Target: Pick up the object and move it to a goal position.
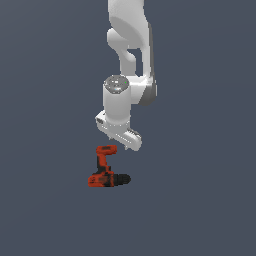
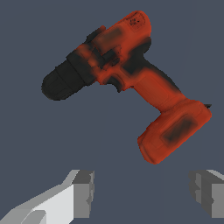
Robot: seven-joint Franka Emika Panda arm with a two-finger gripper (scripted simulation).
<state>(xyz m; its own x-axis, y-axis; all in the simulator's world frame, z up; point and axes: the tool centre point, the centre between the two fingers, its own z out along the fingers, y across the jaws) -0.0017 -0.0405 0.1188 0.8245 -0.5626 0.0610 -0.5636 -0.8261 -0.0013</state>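
Observation:
The red-orange drill [image 1: 106, 172] lies on its side on the dark grey floor, with its black chuck [image 1: 122, 179] pointing to the exterior view's right and its handle and battery base away from the camera. My gripper [image 1: 127, 140] hangs just above and slightly to the exterior view's right of the drill, not touching it. In the wrist view the drill [image 2: 131, 74] is large in the upper part of the picture. My gripper [image 2: 142, 188] is open and empty, its two fingers [image 2: 83, 192] spread wide, and the drill lies beyond them, not between them.
Only a plain dark grey floor [image 1: 200, 210] surrounds the drill. No other objects, containers or edges show in either view. No goal marker shows.

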